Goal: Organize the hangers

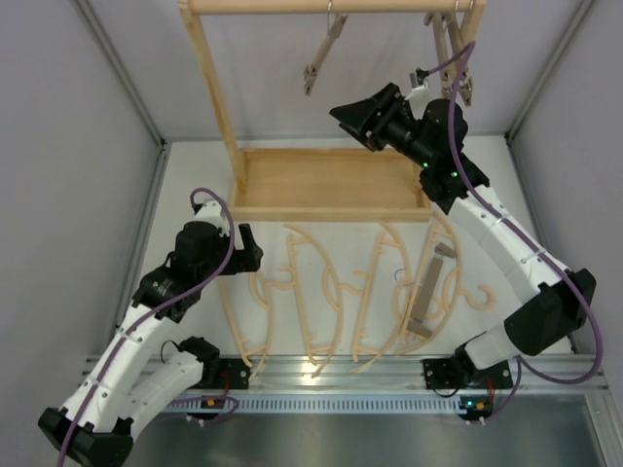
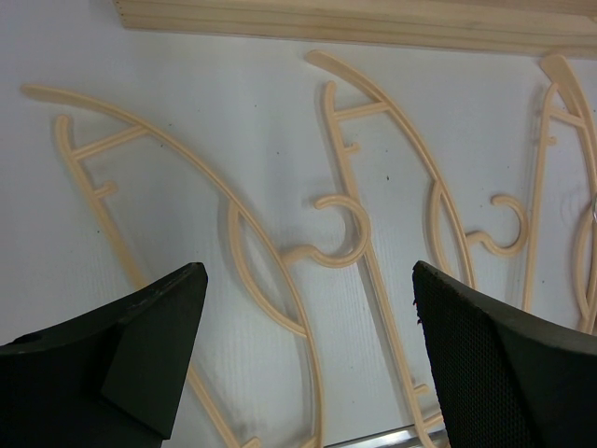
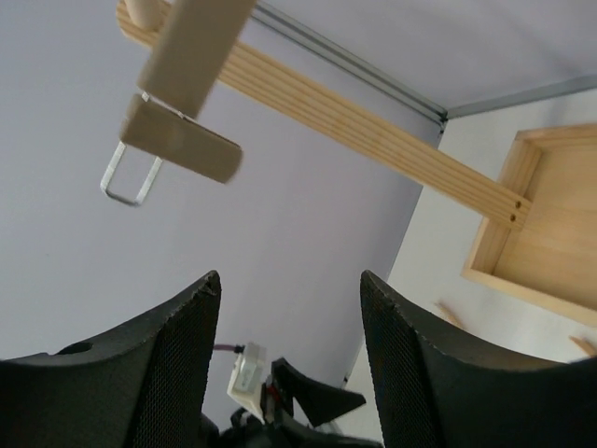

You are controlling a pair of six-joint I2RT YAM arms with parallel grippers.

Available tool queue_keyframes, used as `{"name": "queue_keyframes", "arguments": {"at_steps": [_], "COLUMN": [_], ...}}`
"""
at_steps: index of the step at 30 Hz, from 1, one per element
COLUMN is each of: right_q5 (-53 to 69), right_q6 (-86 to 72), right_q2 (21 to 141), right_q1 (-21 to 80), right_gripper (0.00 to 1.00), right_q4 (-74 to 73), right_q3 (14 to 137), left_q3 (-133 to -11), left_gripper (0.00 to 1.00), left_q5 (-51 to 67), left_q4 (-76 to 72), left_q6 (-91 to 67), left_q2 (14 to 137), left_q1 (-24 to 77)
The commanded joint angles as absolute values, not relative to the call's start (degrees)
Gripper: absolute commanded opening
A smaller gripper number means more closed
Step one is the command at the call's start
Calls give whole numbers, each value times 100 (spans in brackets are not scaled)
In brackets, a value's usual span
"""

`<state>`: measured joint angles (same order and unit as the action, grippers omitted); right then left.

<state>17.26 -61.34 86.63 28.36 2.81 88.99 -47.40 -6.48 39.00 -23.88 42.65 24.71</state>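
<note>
Several pale curved hangers (image 1: 326, 302) lie side by side on the white table in front of the rack. One brown-grey clamp bar (image 1: 428, 292) lies among them at the right. One clamp bar (image 1: 321, 56) hangs from the rack's top rail, and more (image 1: 453, 49) hang at its right end. My left gripper (image 1: 249, 245) is open and empty, low over the leftmost pale hanger (image 2: 270, 280); in the left wrist view the left gripper (image 2: 310, 271) has two more hangers beside it. My right gripper (image 1: 348, 117) is open and empty, raised between the hanging bars; the right gripper (image 3: 289, 276) is below a clamp bar (image 3: 187, 84).
The big pale rack frame (image 1: 209, 88) with its tray base (image 1: 331, 206) stands at the back centre; its tray also shows in the right wrist view (image 3: 485, 252). Grey walls close the sides and back. A metal rail (image 1: 331, 370) runs along the near edge.
</note>
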Motion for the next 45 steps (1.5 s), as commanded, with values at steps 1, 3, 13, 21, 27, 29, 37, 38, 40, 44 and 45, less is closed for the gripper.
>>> {"name": "queue_keyframes", "arguments": {"at_steps": [1,3,13,21,27,29,37,38,40,44,45], "right_q5": [1872,1863,960,-641,-1335,-1406,-1767,-1732,-1688,-1810,-1828], "right_q6": [-5898,-5792,-4616,-5035,-5414,-5519,-5871,-5845,-5862,-5985,-6072], "right_q2": [8034,7613,5521,3912,3420,3322,3418,3454,3611,3849,3937], "right_q1": [2953,2953,3015,3041,3059,3059,3059,3067,3067,3085,3085], "right_gripper": [59,59,60,57,57,57,57,57,56,56,56], "right_q4": [150,106,-1937,-3742,-4930,-5088,-5713,-5652,-5538,-5520,-5511], "right_q3": [8388,8035,5971,4229,3692,3621,3323,3287,3208,3243,3243], "left_q3": [-4711,-4711,-4720,-4711,-4711,-4711,-4711,-4711,-4711,-4711,-4711], "left_gripper": [95,95,95,95,96,96,96,96,96,96,96], "left_q5": [-694,-703,-659,-642,-545,-519,-466,-466,-457,-466,-475], "left_q4": [3647,3656,3656,3647,3647,3647,3647,3647,3647,3647,3639], "left_q6": [-2399,-2399,-2399,-2391,-2373,-2356,-2347,-2338,-2347,-2347,-2347], "left_q2": [4219,4201,4113,4008,3973,3999,3981,3990,3990,3990,3999], "left_q1": [2496,2487,2487,2514,2514,2514,2522,2522,2523,2531,2531]}}
